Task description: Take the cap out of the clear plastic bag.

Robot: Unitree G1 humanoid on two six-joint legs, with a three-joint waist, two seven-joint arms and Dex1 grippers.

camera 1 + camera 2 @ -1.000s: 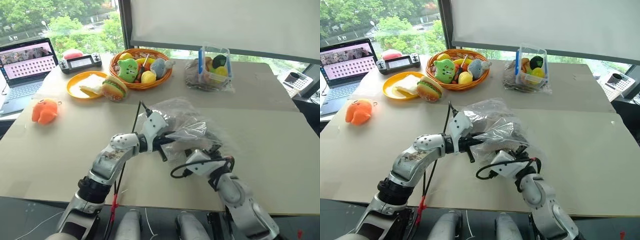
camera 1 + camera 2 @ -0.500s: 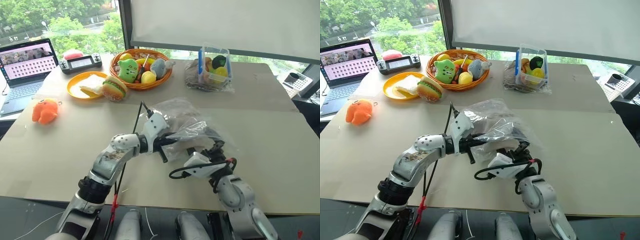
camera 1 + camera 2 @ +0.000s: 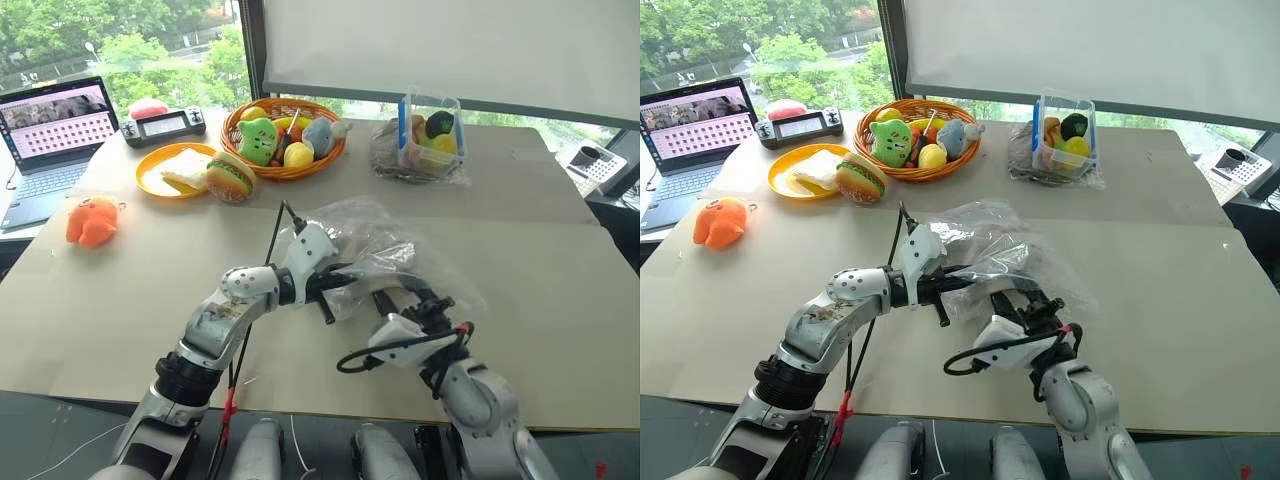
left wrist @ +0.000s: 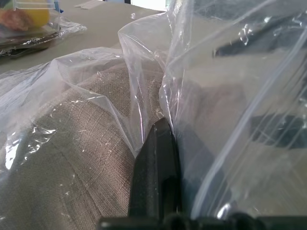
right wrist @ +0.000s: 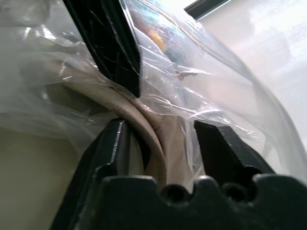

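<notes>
My left arm reaches forward and to the right over the desk [image 3: 120, 290], its left end effector [image 4: 156, 143] clamped shut on a fold of the clear plastic bag [image 3: 365, 245]. My right arm bends up from below, and the right end effector [image 5: 160, 132] has its fingers spread open around the rim of the cap [image 5: 153, 124], not yet pinching it. The grey-beige cap lies inside the bag at the middle of the desk. Beyond it stands a wicker basket [image 3: 285, 165] of plush toys.
</notes>
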